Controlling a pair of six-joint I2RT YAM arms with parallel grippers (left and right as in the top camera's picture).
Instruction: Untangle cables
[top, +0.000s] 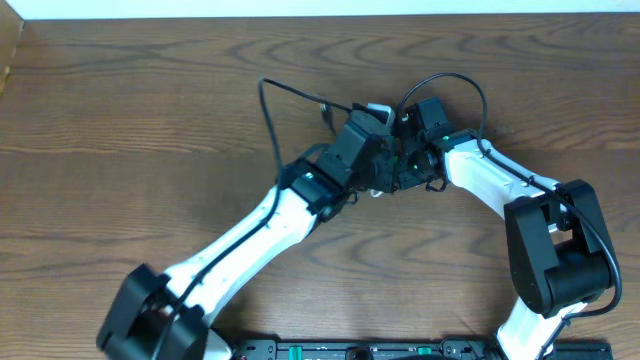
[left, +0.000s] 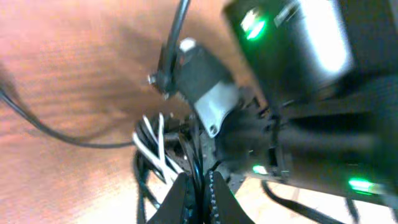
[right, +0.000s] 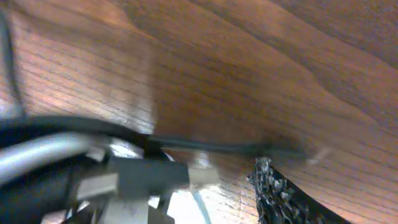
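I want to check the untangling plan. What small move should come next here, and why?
Probably a short pull of the left gripper back toward its own side. It is shut on the black cable, and the white cable lies bunched right beside it, so drawing the black one away may loosen the tangle.

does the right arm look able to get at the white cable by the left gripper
Likely yes: the right arm sits against the left gripper, shut on the black cable, and the white cable lies looped and uncovered beside its fingers, though space looks tight.
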